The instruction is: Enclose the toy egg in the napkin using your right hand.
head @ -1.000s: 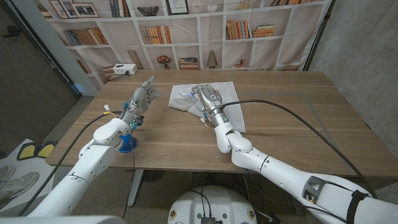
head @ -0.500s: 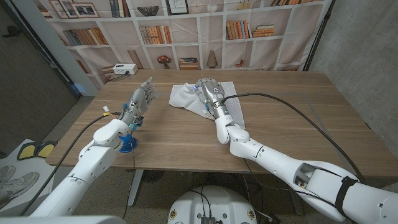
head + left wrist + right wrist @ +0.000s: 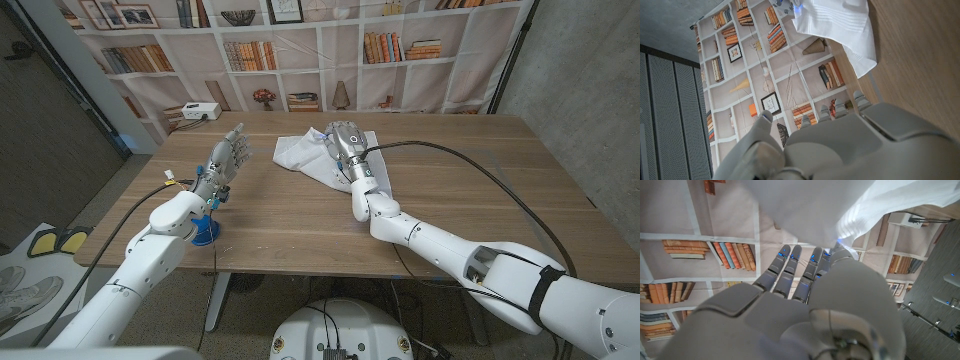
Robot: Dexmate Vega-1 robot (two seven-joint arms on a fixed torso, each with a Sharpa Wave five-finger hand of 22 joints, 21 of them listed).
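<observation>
The right hand [image 3: 340,139] is over the white napkin [image 3: 300,152] at the far side of the worktop [image 3: 450,200]. It pinches a lifted fold of the cloth, seen in the right wrist view between thumb and fingers [image 3: 785,270]. The toy egg I cannot see; probably it is under the raised cloth, but I cannot tell. The left hand [image 3: 227,160] stands apart from the napkin, fingers spread, holding nothing. The wrapping seems begun, and the rest of the napkin lies spread out, not yet folded over.

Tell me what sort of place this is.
Probably a robot lab or test room, not a home: the bookshelf backdrop is printed fabric hung behind a wooden table, with a bare concrete wall on the right.
</observation>
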